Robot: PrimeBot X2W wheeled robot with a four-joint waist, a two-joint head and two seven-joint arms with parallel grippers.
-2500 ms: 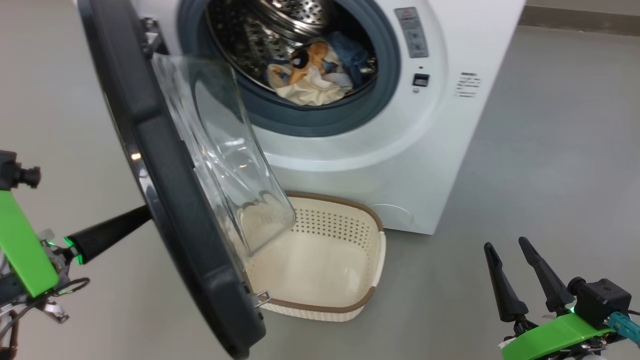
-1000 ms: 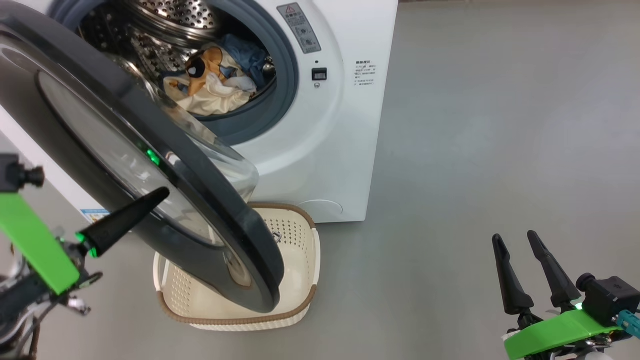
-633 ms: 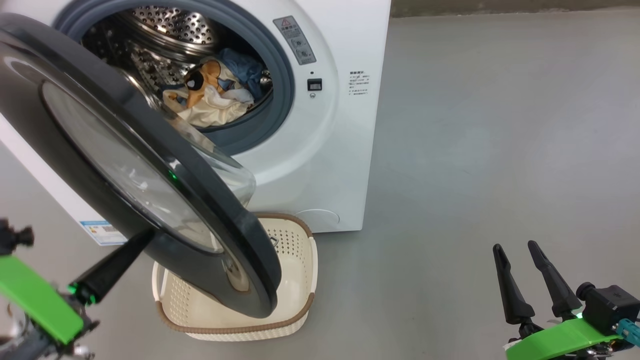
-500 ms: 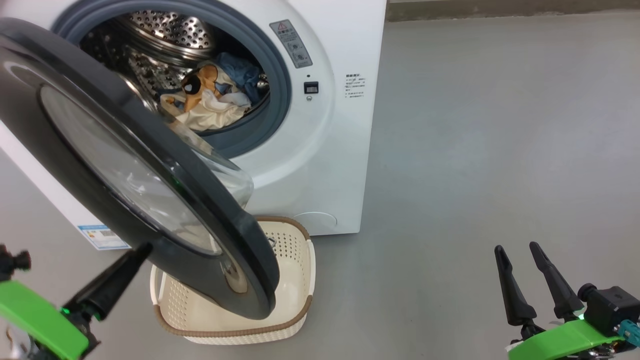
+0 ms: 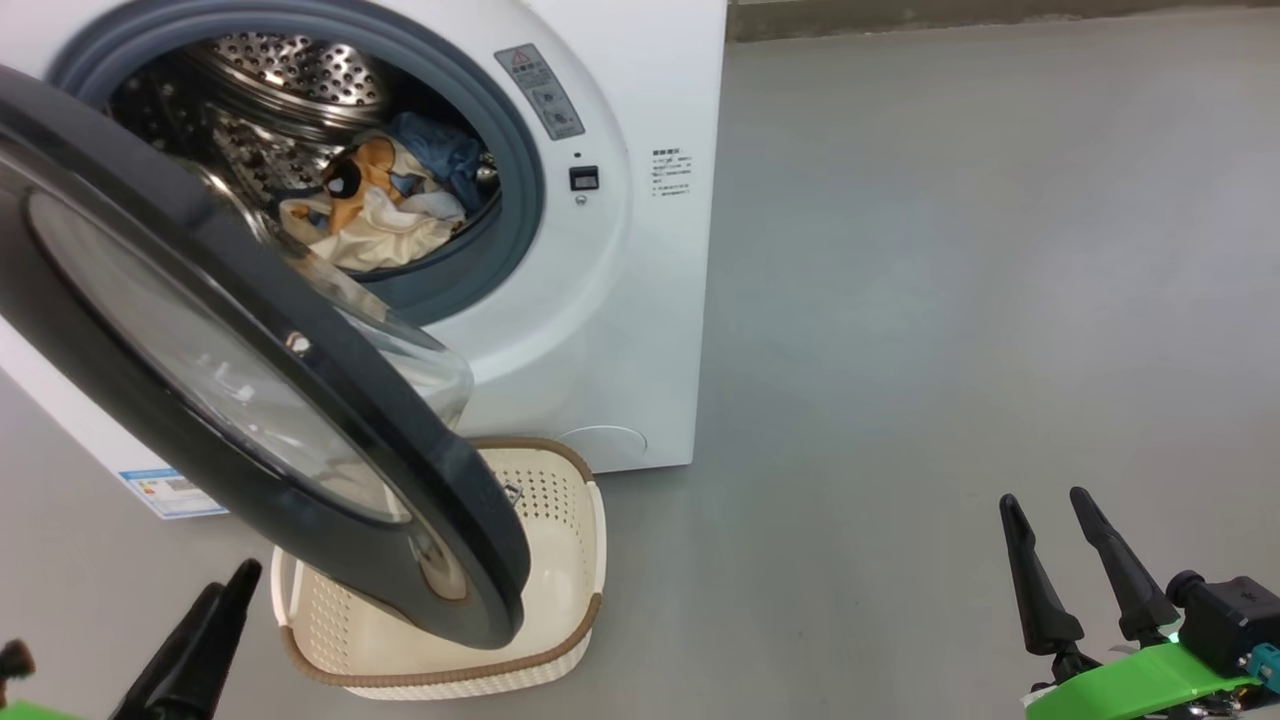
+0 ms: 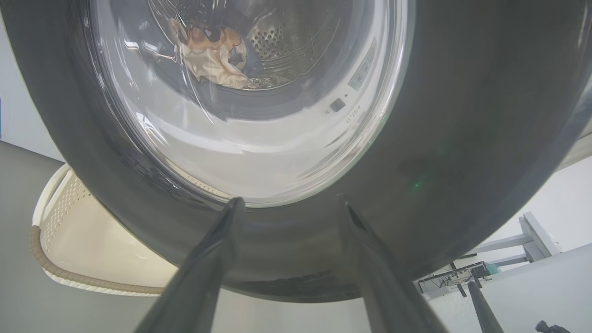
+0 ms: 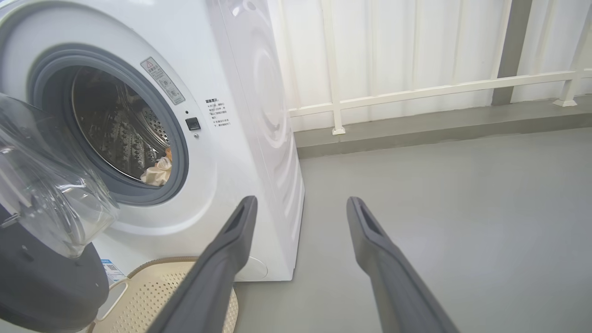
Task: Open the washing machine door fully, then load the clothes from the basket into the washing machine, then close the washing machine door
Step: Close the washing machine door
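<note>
The white washing machine (image 5: 620, 300) stands at the upper left. Its door (image 5: 380, 420), black-rimmed with a clear glass bowl (image 5: 400, 345), hangs half open over the cream basket (image 5: 450, 676), whose visible inside is bare. Blue bear-print and cream clothes (image 5: 370, 225) lie in the steel drum. My left gripper (image 5: 232, 578) is open at the lower left, below the door's outer face. In the left wrist view, the left gripper (image 6: 289, 200) points at the door's lower rim (image 6: 462, 115); whether it touches is unclear. My right gripper (image 5: 1042, 497) is open and holds nothing, far to the right over the floor.
Bare grey floor (image 5: 950, 300) stretches to the right of the machine. A blue label (image 5: 165, 490) sits low on the machine's front. In the right wrist view a white railing and wall (image 7: 416, 88) run behind the machine, beyond my open right gripper (image 7: 301, 200).
The door has swung from edge-on to showing its outer face, now covering more of the basket. My left gripper has dropped away from the door's face. The camera has shifted; the right gripper moved sideways.
</note>
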